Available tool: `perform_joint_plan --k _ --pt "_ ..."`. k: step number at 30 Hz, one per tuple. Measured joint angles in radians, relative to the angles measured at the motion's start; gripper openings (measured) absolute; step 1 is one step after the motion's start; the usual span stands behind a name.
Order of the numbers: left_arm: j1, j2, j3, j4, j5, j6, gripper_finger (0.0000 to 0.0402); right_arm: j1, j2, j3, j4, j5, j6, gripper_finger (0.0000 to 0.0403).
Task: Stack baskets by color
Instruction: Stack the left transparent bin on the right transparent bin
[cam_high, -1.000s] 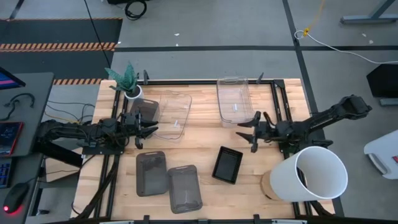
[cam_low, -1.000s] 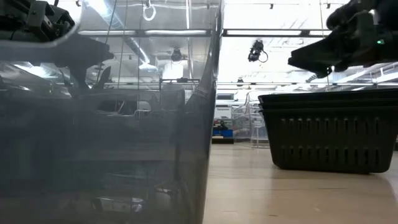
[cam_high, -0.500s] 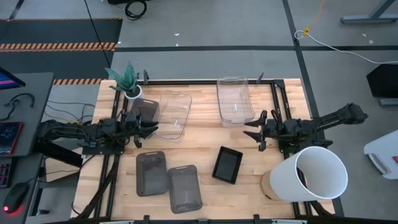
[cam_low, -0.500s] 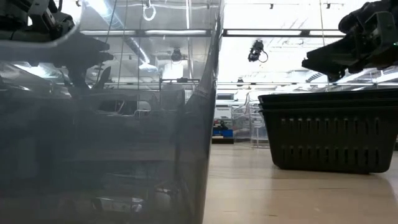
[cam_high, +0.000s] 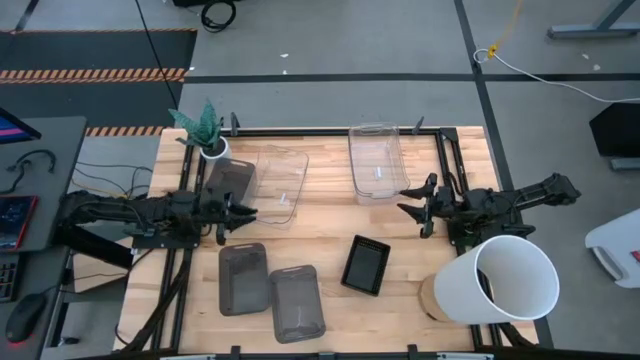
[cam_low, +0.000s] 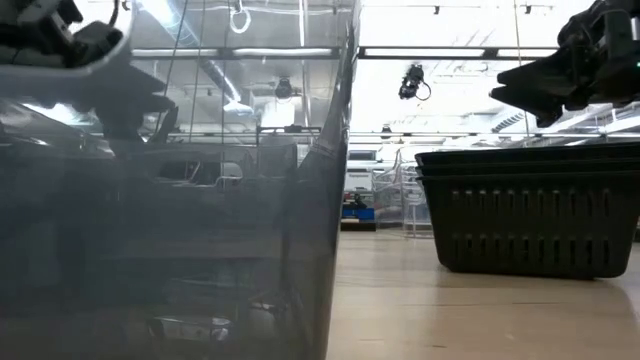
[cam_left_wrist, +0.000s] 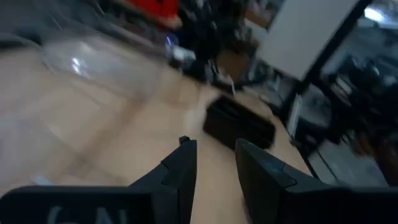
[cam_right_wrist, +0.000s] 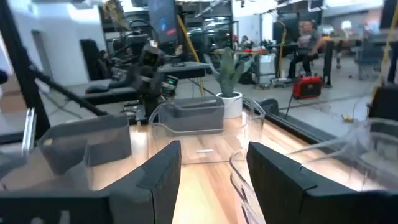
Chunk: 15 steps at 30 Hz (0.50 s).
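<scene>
Grey baskets (cam_high: 243, 278): three; clear (cam_high: 378, 161): two; black (cam_high: 365, 265): one stack.

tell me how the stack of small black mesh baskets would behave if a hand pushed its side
The stack of small black rectangular mesh plastic baskets looks light, being shallow, empty and perforated. It sits flat on the smooth wooden table, so it would probably slide, not tip. Its walls look stiff enough to hold shape.

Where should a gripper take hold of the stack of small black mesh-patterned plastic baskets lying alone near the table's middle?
The stack of small black mesh-patterned baskets sits upright and open-topped, turned slightly askew, clear of the grey baskets and the white bucket. Pinching one rim wall from straight above, one finger inside and one outside, looks best. The open right gripper is nearest, so the short wall facing it seems the natural choice.
</scene>
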Motion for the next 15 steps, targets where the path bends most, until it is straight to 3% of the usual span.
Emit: perform_joint_plan --k 8,15 --pt "-0.094 0.219 0.148 -0.109 0.022 0.041 0.0119 0.0 0.0 0.0 0.001 -0.005 0.305 0.019" --pt "-0.16 0.379 0.244 -0.125 0.021 0.05 0.0118 0.0 0.001 0.0 0.002 -0.005 0.31 0.019"
